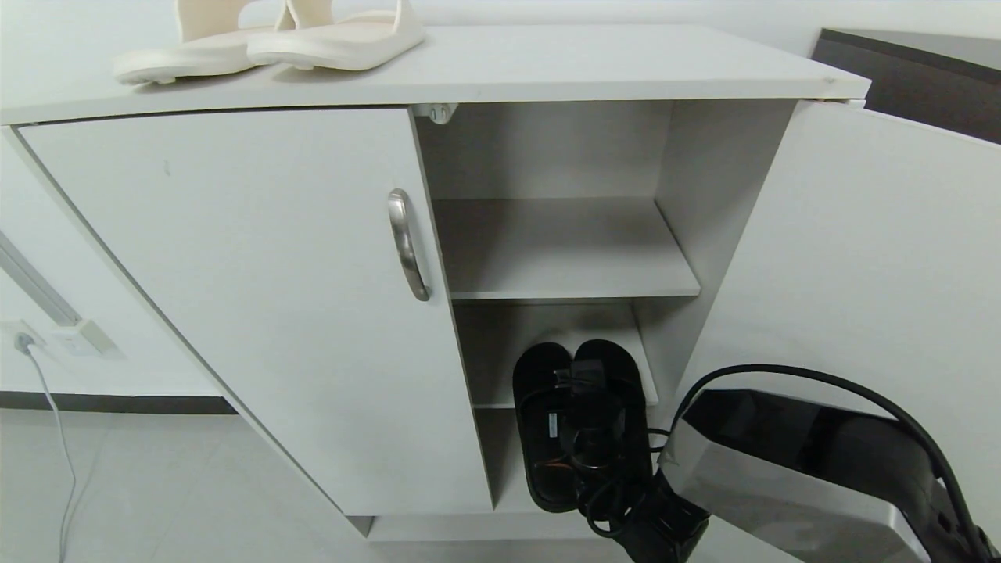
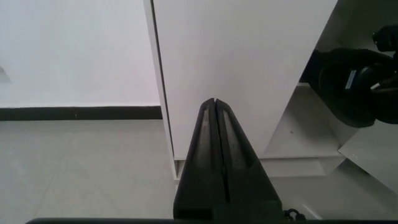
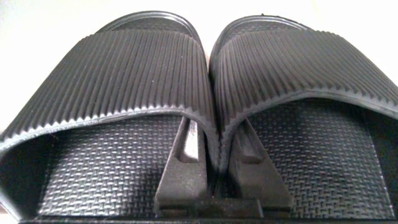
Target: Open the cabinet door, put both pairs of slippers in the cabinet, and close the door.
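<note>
1. Lower centre, the right gripper [image 3: 216, 149] pinches the black slippers [image 1: 547, 426] by their touching inner edges, toes pointing into the open cabinet [image 1: 586, 66].
2. The left gripper [image 2: 215, 124], fingers pressed together, holds nothing; the white slippers [image 1: 266, 43] lie on top, upper left.

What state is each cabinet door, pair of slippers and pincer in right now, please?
Left cabinet door: closed.
Right cabinet door: swung open.
White slippers: lying on the cabinet top.
Black slippers: gripped together, toes inside the cabinet below the upper shelf.
Right pincer: shut on the black slippers' inner edges.
Left pincer: shut, holding nothing.
</note>
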Robot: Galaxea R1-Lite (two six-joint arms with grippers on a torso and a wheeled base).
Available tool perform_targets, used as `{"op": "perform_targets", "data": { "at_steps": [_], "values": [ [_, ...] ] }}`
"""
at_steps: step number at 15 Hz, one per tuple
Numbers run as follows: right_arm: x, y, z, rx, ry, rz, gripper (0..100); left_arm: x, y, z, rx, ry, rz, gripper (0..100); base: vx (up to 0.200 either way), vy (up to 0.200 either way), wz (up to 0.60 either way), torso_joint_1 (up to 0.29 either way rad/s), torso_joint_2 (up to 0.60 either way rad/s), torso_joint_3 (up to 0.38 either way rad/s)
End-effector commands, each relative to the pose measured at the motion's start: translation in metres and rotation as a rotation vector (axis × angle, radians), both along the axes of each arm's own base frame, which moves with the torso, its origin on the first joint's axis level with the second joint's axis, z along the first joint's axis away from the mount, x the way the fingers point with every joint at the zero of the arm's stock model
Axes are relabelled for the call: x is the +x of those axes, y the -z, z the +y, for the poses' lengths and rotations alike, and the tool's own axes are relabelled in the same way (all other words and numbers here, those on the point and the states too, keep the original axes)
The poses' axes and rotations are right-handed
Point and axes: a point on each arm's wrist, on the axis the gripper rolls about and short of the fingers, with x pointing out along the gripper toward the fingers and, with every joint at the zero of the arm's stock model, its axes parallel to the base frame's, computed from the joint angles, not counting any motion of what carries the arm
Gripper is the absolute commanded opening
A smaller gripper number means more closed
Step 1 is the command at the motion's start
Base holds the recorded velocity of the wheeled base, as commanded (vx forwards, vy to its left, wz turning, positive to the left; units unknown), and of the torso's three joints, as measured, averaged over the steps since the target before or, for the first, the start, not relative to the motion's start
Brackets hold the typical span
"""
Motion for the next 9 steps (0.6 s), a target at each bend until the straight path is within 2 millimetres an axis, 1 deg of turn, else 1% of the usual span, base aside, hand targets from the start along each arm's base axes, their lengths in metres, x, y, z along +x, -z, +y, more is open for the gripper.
{"op": "perform_targets", "data": {
  "at_steps": [1,3,4,5,6,9],
  "values": [
    [0.018,0.0,0.003,0.004,0.024,-0.002,0,0.0,0.0,0.0,0.0,-0.001,0.001,0,0.0,0.0,0.0,0.0,0.0,0.0],
    [0.033,-0.002,0.007,0.003,0.039,-0.001,0,0.0,0.0,0.0,0.0,-0.001,0.001,0,0.0,0.0,0.0,0.0,0.0,0.0],
    [0.045,-0.004,0.009,0.007,0.053,-0.006,0,0.0,0.0,0.0,-0.002,-0.001,0.001,0,0.0,0.0,0.0,0.0,0.0,0.0],
    [0.049,-0.005,0.01,0.008,0.057,-0.007,0,0.0,0.0,0.0,-0.002,-0.001,0.001,0,0.0,0.0,0.0,0.0,0.0,0.0],
    [0.059,-0.009,0.012,0.011,0.068,-0.01,0,0.0,0.0,0.0,-0.002,-0.003,0.001,0,0.0,0.0,0.0,0.0,0.0,0.0],
    [0.075,-0.025,0.014,0.009,0.076,-0.006,0,0.0,0.0,0.0,-0.002,-0.003,0.001,0,0.0,0.0,0.0,0.0,0.0,0.0]
  ]
}}
